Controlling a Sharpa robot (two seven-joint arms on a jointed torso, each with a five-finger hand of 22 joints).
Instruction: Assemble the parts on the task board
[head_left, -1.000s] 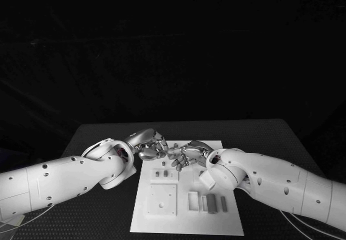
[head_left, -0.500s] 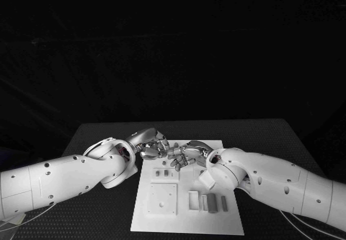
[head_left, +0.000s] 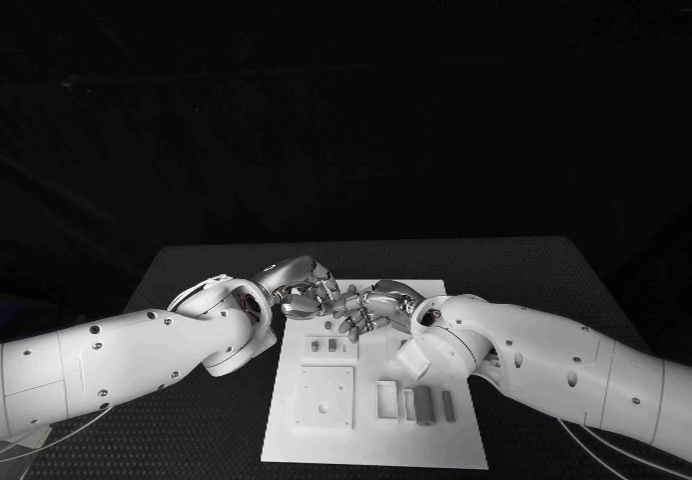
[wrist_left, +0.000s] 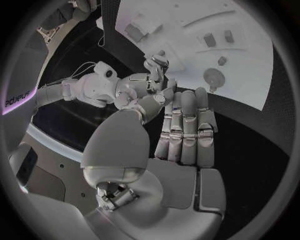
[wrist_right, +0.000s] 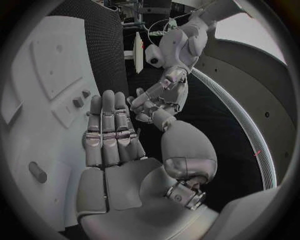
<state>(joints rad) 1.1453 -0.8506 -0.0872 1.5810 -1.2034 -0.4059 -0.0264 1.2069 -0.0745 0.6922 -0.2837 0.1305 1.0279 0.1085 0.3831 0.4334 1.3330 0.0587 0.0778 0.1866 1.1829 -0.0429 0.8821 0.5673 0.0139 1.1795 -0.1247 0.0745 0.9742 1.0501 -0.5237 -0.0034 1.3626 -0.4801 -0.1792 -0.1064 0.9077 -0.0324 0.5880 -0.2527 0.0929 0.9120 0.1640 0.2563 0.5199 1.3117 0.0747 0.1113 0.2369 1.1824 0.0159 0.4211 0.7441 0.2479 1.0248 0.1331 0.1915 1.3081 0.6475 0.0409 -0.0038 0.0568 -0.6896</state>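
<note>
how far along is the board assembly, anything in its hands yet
Early, by the look of it. Grey parts already sit on the task board, though seated or loose I cannot tell. The left hand and right hand hover close together over its far end, the left closed on a small part, the right part open and empty. All the fitting looks left.

The head camera looks down on the task board (head_left: 372, 400); both wrist cameras look past their own hands at the other arm, with the board at the edge of view.

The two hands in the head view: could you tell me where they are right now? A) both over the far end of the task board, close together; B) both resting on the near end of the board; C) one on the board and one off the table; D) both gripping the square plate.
A: the left hand and right hand meet above the far end of the task board.
</note>
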